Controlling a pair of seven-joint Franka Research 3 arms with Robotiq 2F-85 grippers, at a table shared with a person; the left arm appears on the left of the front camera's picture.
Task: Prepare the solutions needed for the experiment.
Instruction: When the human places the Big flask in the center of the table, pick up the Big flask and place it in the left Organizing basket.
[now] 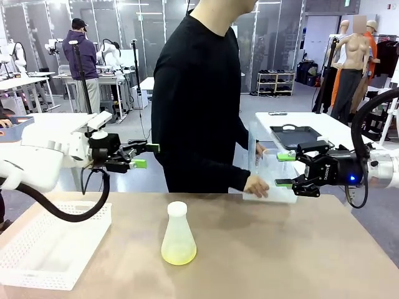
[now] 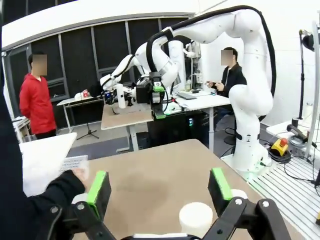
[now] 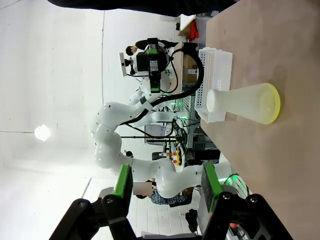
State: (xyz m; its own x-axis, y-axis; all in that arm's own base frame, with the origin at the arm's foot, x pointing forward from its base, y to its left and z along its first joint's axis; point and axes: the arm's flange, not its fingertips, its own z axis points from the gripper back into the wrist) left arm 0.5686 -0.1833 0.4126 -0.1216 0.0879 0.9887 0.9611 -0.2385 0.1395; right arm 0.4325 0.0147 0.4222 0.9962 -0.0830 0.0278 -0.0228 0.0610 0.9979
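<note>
Pre-grasp stage: both hands, left hand [image 1: 142, 156] and right hand [image 1: 284, 169], gape empty (raised); next, approach the Erlenmeyer flask [image 1: 178, 235] of solution [image 1: 178, 254] on the counter [image 1: 280, 249].

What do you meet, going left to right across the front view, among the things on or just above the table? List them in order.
White basket → left pincer → flask with the yellow-green solution → person's hand on the clear container → right pincer.
</note>
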